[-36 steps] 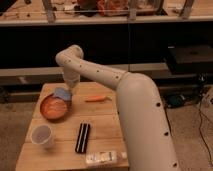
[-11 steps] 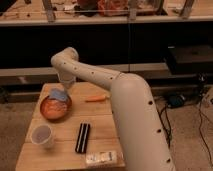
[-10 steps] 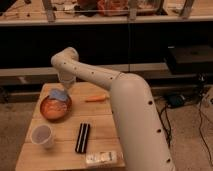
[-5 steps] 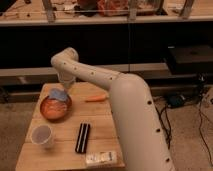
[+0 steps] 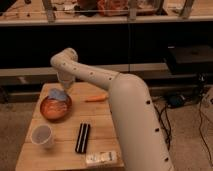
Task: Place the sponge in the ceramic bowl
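The orange-red ceramic bowl (image 5: 51, 110) sits at the left of the wooden table (image 5: 65, 127). The pale blue-grey sponge (image 5: 56, 94) is over the bowl's far rim, right at the end of my arm. My gripper (image 5: 62, 90) points down at that spot from the bowl's back edge, mostly hidden by the white wrist. Whether the sponge is held or rests on the bowl does not show.
A white cup (image 5: 42, 136) stands at the front left. A black flat bar (image 5: 83, 137) lies in the middle, a white labelled bottle (image 5: 101, 158) at the front edge, and an orange carrot-like piece (image 5: 96, 98) behind the centre. Dark shelving stands behind the table.
Since 3.6 s ago the arm has shifted slightly left, carrying the sponge further over the bowl. Over the last second nothing visibly moved.
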Action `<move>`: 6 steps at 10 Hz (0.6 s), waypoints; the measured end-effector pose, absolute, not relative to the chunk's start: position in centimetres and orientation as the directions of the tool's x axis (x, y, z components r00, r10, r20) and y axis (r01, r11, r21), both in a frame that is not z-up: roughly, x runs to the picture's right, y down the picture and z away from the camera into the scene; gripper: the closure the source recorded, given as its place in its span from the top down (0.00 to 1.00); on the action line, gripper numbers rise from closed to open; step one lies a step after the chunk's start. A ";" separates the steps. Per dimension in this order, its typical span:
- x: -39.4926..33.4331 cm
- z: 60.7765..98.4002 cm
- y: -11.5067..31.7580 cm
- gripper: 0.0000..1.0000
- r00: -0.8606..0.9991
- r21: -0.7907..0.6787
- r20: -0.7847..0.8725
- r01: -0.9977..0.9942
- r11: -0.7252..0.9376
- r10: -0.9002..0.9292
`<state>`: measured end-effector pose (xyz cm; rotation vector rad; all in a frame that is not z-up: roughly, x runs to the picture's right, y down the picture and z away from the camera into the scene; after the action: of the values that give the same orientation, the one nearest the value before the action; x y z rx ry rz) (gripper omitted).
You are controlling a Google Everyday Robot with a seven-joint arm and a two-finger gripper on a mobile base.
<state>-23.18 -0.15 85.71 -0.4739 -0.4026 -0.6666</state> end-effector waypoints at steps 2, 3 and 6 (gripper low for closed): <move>-23.3 85.8 -0.2 0.22 0.716 -0.283 0.498 0.668 0.688 -0.490; -23.4 85.8 -0.2 0.22 0.714 -0.280 0.499 0.669 0.689 -0.491; -23.5 86.0 -0.3 0.24 0.711 -0.276 0.499 0.672 0.687 -0.495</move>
<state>-23.54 -0.27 85.98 -0.4662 -0.4075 -0.6741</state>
